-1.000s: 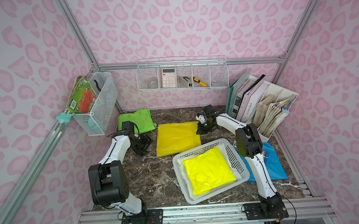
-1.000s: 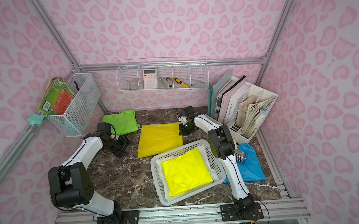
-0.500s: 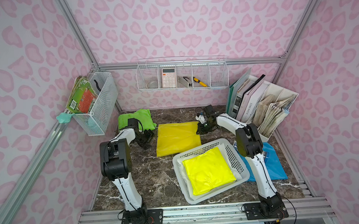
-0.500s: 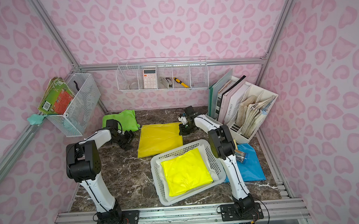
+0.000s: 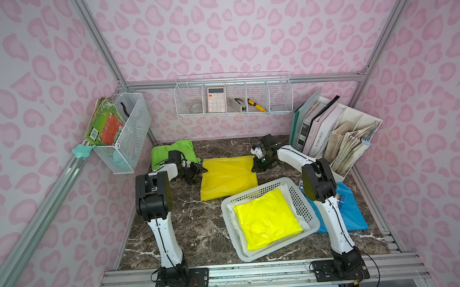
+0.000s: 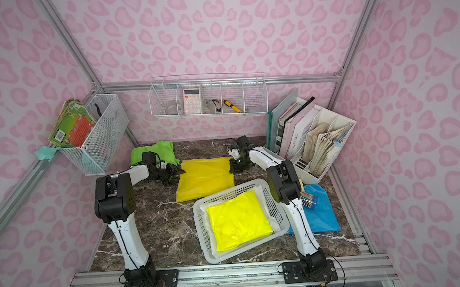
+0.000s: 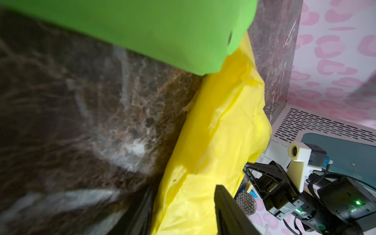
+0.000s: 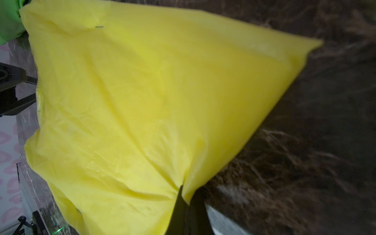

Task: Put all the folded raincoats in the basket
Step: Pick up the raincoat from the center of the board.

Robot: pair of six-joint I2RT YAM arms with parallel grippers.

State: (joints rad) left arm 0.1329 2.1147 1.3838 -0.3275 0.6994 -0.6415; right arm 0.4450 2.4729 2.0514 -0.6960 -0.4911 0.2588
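Step in hand: grasping the yellow folded raincoat (image 5: 226,176) at its two far corners, before the lift

- Raincoat lies flat on the desk (image 5: 200,226), just behind the basket (image 5: 298,200), not yet in it
- Basket already carries a brighter yellow bundle (image 5: 266,217) on something white
- Right claw (image 5: 255,167): pressed together, pinching the far right corner; the right wrist view shows fabric puckered into the tips
- Left claw (image 5: 200,171): jaws spread, straddling the far left corner, no clamp that I can see
- Green cloth (image 5: 164,153) sits just beside that corner

Next, as I judge it: shut the left claw on yellow only, raise both corners together and level, then carry the coat toward me over the rim; the thin fabric may sag and catch on it
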